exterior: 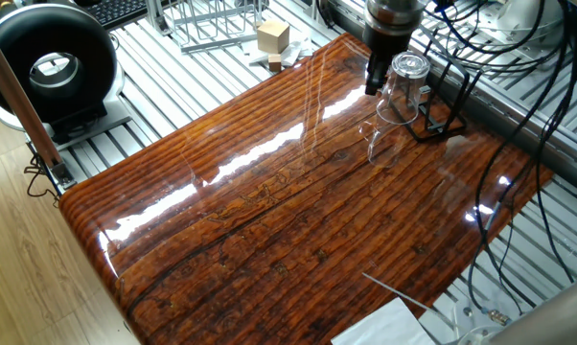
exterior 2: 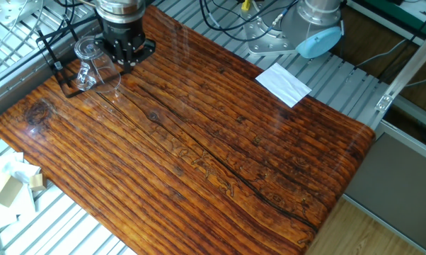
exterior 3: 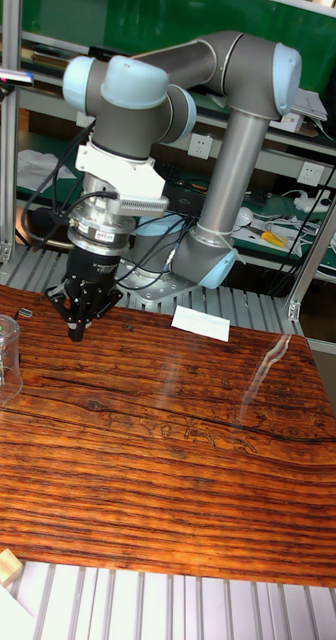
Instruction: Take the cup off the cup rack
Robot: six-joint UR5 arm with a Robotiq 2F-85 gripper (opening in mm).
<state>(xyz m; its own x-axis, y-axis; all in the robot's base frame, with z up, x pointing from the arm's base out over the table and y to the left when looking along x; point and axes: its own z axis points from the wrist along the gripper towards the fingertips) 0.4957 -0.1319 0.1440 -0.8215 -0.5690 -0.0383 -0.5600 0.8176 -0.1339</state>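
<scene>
The glossy striped wooden table (exterior: 269, 211) takes up most of one fixed view, and everything else is placed from it. At its nearest edge a white sheet of paper (exterior: 384, 328) lies flat. Off the table's left side, on the ribbed metal bench, stands a black round fan-like unit (exterior: 51, 62). Toward the table's far corner the cup (exterior: 404, 88), a clear glass mug, sits upside down on the cup rack (exterior: 442, 101), a thin black wire stand that rests on the table right at that far edge. The gripper (exterior: 375, 81) hangs just beside the cup, on the side toward the middle of the table, well above the wood and apart from the glass. In the tall fixed view its dark fingers (exterior 3: 80, 318) appear drawn close together at the tips and hold nothing. Beyond the table's far left edge lie small wooden blocks (exterior: 272, 40) and a silver-grey wire frame (exterior: 212, 24).
</scene>
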